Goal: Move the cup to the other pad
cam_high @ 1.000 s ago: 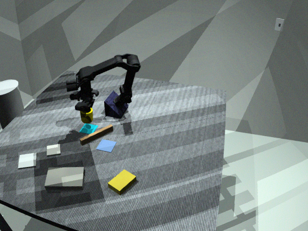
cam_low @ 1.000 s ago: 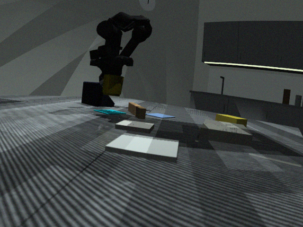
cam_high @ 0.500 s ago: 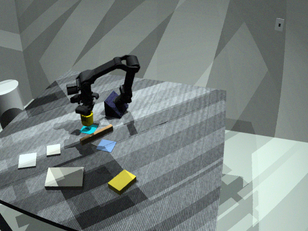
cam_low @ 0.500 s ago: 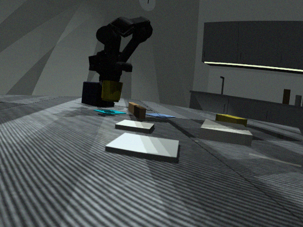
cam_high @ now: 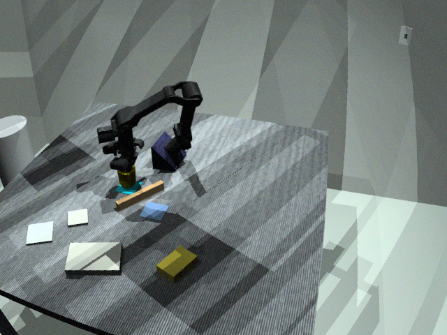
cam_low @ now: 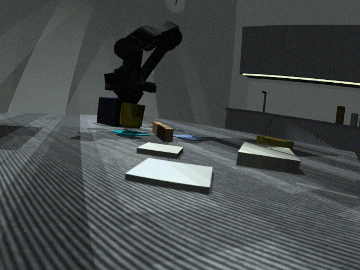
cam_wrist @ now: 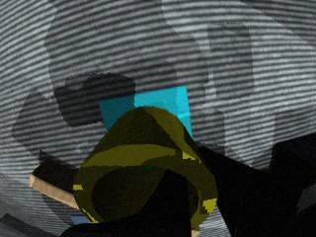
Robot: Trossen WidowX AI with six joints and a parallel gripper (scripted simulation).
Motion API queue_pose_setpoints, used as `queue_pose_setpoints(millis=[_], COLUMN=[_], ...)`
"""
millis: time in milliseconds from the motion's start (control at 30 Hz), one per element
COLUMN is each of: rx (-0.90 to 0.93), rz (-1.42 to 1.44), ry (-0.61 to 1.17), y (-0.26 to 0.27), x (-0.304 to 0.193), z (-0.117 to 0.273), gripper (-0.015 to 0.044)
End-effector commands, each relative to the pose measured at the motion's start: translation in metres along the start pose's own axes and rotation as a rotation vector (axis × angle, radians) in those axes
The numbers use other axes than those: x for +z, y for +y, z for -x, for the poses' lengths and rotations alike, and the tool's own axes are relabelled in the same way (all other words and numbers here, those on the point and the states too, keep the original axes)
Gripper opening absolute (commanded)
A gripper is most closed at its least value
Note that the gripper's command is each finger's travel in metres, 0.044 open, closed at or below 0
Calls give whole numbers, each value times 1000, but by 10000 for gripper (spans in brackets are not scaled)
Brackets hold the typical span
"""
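The yellow cup [cam_high: 126, 177] [cam_low: 131, 116] [cam_wrist: 123, 155] hangs a little above the cyan pad [cam_high: 122, 189] [cam_low: 139, 134] [cam_wrist: 160, 99], with a small gap under it in the exterior view. It is near upright, with a slight lean. My gripper [cam_high: 124, 166] [cam_low: 130, 101] is shut on the cup near its rim. The cup's inside is dark in the wrist view, and I cannot make out the marbles. The blue pad [cam_high: 154, 211] [cam_low: 190, 137] lies bare, on the other side of the wooden bar.
The wooden bar [cam_high: 140, 195] [cam_low: 165, 132] [cam_wrist: 51, 191] stands between the two pads. A dark purple wedge block [cam_high: 162, 155] [cam_low: 108, 111] is by the arm's base. Two pale flat tiles [cam_high: 77, 217] [cam_high: 39, 232], a thicker pale block [cam_high: 93, 254] and a yellow block [cam_high: 177, 263] lie farther off.
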State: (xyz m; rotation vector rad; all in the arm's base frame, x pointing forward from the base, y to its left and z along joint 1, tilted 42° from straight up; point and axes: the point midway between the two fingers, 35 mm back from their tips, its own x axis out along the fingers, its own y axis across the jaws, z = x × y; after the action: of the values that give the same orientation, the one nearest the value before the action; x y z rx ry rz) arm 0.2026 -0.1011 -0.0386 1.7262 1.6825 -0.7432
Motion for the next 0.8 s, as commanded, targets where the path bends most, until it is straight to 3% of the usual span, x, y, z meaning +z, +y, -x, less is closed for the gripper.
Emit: queue_pose_setpoints(millis=[0,600,767], rx=[0,-1,-1], rz=[-4,0,0], ry=[5,1,1], y=[0,-1,-1], x=[-1,-1,-1], z=[-7,-9,-9], gripper=[0,0,131])
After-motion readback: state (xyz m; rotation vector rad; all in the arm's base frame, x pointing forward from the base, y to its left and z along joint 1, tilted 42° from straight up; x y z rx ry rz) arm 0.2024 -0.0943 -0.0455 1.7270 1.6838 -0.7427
